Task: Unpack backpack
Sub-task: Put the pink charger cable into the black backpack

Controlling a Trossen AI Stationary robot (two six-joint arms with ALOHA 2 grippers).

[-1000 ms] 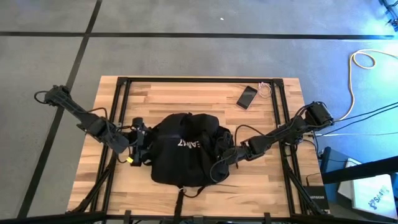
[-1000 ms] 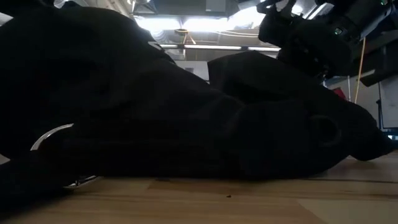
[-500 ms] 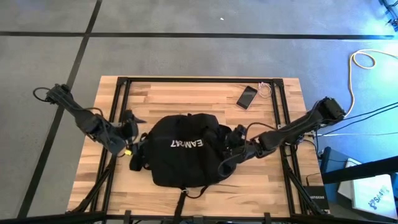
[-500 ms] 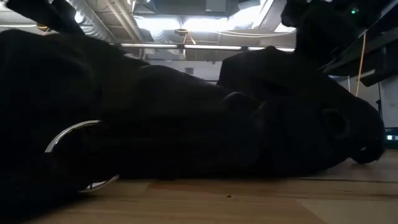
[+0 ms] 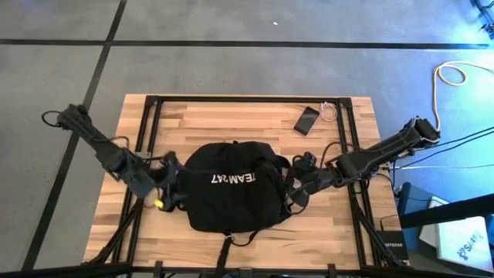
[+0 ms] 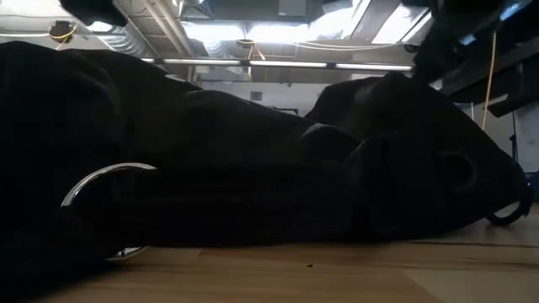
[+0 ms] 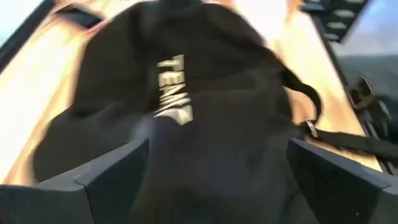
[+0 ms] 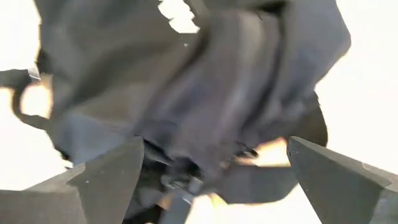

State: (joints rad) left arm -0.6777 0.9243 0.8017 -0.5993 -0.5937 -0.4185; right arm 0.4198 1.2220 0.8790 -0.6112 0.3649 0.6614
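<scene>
While the large black soft fabric backpack lies flat at the centre of the high view, white lettering up, on the light wooden slatted desk, nothing has visibly come out of it. The left hand sits at its left edge, fingers spread wide and empty; the right hand sits at its right edge, also wide, gripping nothing. A small flat black phone rests toward the upper right of the desk, well apart. The step looks like getting a hold before opening; next, 1 hand likely needs to find the zipper or flap, which cannot be made out here.
</scene>
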